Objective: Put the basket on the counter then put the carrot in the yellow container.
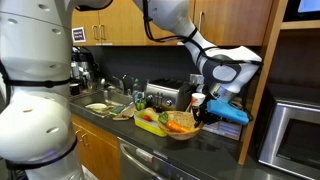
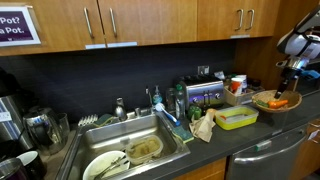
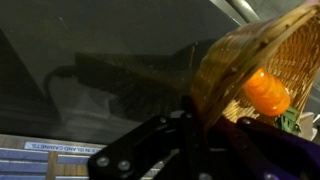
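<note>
Dark counter (image 3: 100, 60) lies beneath tool (image 3: 196, 118) clamped on basket (image 3: 250, 45), carrot (image 3: 266, 92) inside.

I'm seeing rough woven wicker on the basket (image 3: 262, 45), a glossy, probably plastic carrot (image 3: 266, 92), and the counter (image 3: 70, 45) looks smooth, dark, faintly reflective.

basket (image 1: 181, 128): round tan wicker | carrot (image 3: 266, 91): orange, inside basket | yellow container (image 2: 237, 118): on counter (image 2: 215, 142), beside basket
</note>
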Motion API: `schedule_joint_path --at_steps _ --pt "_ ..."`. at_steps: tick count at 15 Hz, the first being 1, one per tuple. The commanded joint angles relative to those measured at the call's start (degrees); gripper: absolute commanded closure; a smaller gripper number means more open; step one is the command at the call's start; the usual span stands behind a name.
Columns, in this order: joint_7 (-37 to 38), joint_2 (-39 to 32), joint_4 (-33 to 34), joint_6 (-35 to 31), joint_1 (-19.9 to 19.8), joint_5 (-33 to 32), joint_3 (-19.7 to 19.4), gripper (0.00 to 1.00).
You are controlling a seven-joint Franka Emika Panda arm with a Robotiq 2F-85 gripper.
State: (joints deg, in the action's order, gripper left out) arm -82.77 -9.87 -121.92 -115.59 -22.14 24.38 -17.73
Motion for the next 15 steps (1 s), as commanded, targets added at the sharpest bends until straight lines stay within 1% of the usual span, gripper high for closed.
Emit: schedule_joint_path --at_steps 1,10,15 --pt "-2.1 -2.7 3.2 0.7 -1.6 1.2 0.3 0.99" --pt "-2.1 -4.4 4.5 -0.5 -2.7 1.9 0.4 0.99" --pt "-1.9 -5.1 5.0 -1.2 -3.5 3.9 0.2 0.99"
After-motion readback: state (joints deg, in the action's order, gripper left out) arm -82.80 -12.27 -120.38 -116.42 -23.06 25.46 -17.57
